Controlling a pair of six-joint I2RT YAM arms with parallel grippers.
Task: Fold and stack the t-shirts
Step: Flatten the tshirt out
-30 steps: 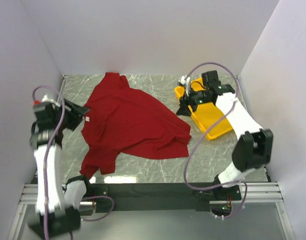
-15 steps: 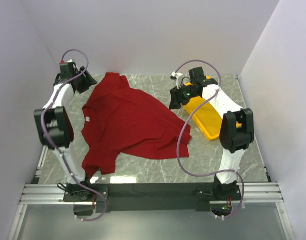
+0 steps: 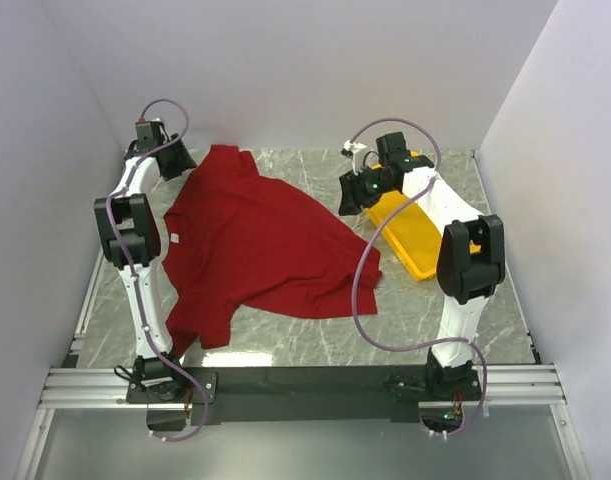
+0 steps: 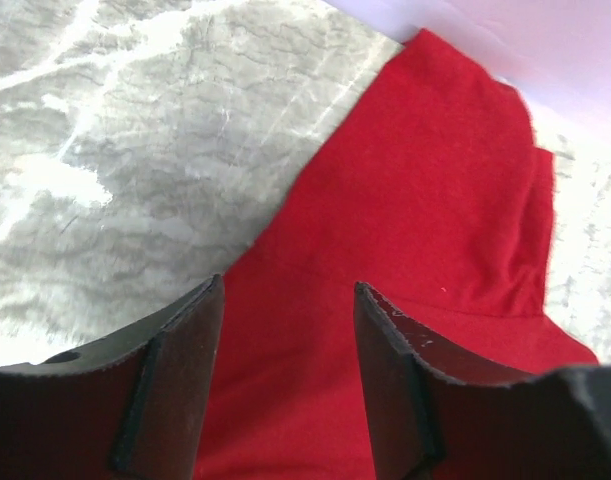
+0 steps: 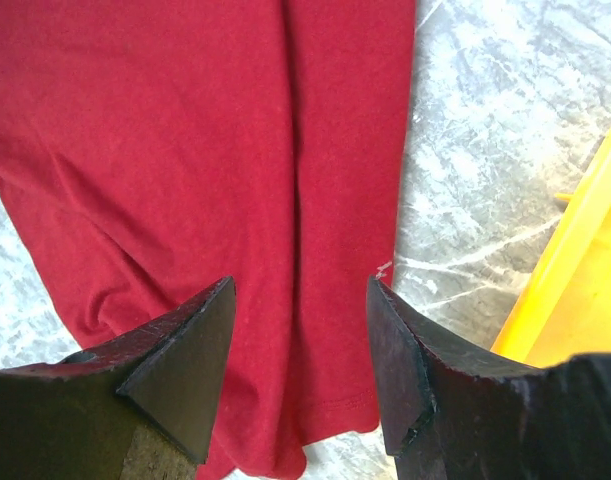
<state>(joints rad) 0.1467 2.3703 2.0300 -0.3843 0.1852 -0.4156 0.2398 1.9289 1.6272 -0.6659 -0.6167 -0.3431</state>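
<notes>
A red t-shirt [image 3: 255,245] lies crumpled and spread across the marble table. My left gripper [image 3: 178,163] is open at the far left, over the shirt's upper corner; the left wrist view shows red cloth [image 4: 425,200] between and beyond its fingers [image 4: 175,370]. My right gripper [image 3: 349,200] is open above the shirt's right edge, next to the yellow tray. The right wrist view shows the shirt's hem [image 5: 315,200] under the open fingers [image 5: 405,370]. Neither gripper holds anything.
A yellow tray [image 3: 420,232] lies at the right of the table, its edge also in the right wrist view [image 5: 575,300]. White walls close in the back and both sides. Bare marble [image 3: 315,340] shows in front of the shirt.
The left arm swung from the near left up to the far-left corner by the shirt's top. The right gripper moved only a little and is still near the shirt's right edge.
</notes>
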